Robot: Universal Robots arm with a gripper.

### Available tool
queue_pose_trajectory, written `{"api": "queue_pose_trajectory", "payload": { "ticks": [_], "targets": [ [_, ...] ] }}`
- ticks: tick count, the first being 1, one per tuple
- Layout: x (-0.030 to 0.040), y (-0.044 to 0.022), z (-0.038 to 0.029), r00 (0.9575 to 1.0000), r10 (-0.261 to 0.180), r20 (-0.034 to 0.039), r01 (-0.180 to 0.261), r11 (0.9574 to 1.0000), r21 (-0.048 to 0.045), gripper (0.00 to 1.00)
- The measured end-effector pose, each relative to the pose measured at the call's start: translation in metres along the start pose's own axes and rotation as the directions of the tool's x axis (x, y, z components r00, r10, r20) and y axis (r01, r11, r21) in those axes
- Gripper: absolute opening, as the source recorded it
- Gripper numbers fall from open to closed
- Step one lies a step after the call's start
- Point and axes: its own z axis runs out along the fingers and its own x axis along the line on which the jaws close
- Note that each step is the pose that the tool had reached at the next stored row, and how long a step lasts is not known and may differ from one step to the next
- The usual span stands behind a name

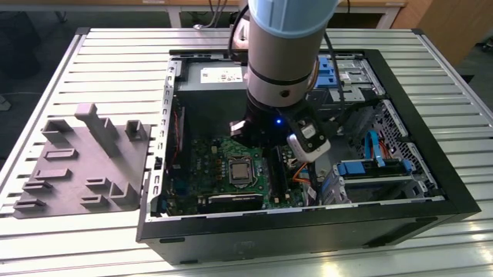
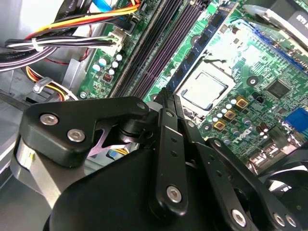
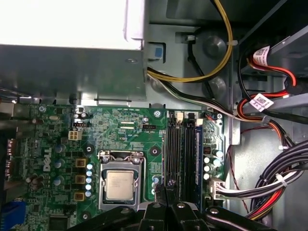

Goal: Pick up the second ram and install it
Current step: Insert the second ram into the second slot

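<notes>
My gripper [image 3: 166, 186] is down inside the open computer case [image 1: 308, 234], over the green motherboard [image 3: 120, 125]. Its two black fingers are pressed together, and I see a thin blue memory stick between them. The tips [image 2: 166, 95] sit at one end of the row of long black memory sockets [image 3: 182, 154], by the socket nearest the processor [image 3: 120, 185]. I can tell the second ram apart from the sockets; thin dark purplish strips [image 2: 154, 48] run along two of them. In the exterior view the arm's wrist [image 1: 281, 86] hides the fingertips.
Bundled cables [image 3: 269, 187] and a white connector [image 2: 115, 41] lie close beside the sockets. A metal power supply box [image 3: 72, 48] sits past the board. At the exterior view's left a grey holder block [image 1: 85, 161] lies on the slatted table [image 1: 115, 52].
</notes>
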Motion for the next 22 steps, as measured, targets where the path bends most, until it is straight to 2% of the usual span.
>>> {"api": "queue_pose_trajectory", "payload": {
  "ticks": [6,22],
  "targets": [
    [-0.0013,-0.0001,0.0011,0.9999,0.014,0.0011,-0.014,0.9999,0.0004,0.11],
    [-0.0049,-0.0001,0.002,0.9999,0.016,0.0012,-0.016,0.9999,0.0005,0.11]
  ]
}}
